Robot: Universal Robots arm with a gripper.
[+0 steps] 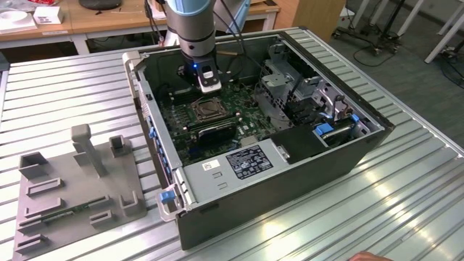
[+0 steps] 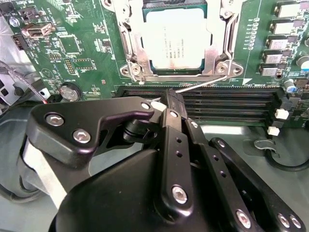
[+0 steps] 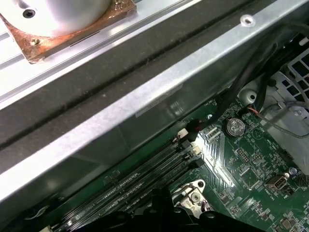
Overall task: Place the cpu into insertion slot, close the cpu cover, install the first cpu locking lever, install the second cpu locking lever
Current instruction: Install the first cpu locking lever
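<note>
Jaws together at the memory slots [image 2: 227, 99] hide one end of the locking lever [image 2: 205, 83].

Silver-grey tubular arm [image 1: 196, 35], capped in pale blue at the joint, in the exterior view. Glows with a small blue light [image 1: 194, 67] low on the wrist, above a white-and-black housing. Ends in a matte black gripper [image 2: 171, 98], seen in the second wrist view: flat, rounded links overlapping, pinned with silver hex-socket screws [image 2: 179, 195], a row of small holes along the central bar. Carries a pale grey band on one side of the body.
</note>
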